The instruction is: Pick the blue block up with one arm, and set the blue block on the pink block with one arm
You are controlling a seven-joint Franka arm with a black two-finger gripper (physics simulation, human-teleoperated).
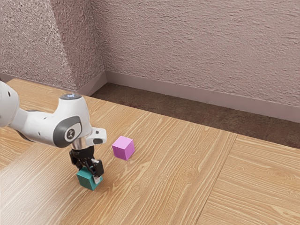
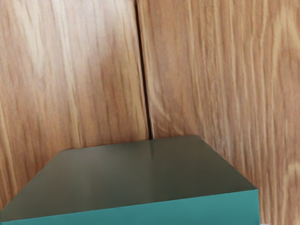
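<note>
Because the task calls for lifting before stacking, the gripper (image 1: 88, 174) stands vertically over the blue block (image 1: 86, 180), its jaws set narrow and closed on two opposite sides of the block, which is teal in colour. The grip sits low on the block, the fingers reaching down its sides to near the bottom. Whether the block rests on the table (image 1: 178, 178) or is raised just off it cannot be determined. The block is near the table's front edge, toward the exterior view's left. The pink block (image 1: 123, 147) stands near it, farther from that front edge and toward the exterior view's right, apart from the gripper and with its top face uncovered to receive the load. In the wrist view, the blue block's (image 2: 136, 183) top face lies directly under the hand, with a plank seam (image 2: 144, 84) running away from it. The table is light wood-grain board in wide panels. Beyond its far edge lie a dark brown floor (image 1: 197, 110), a pale baseboard (image 1: 211, 96) and rough mauve plaster walls (image 1: 197, 42).
</note>
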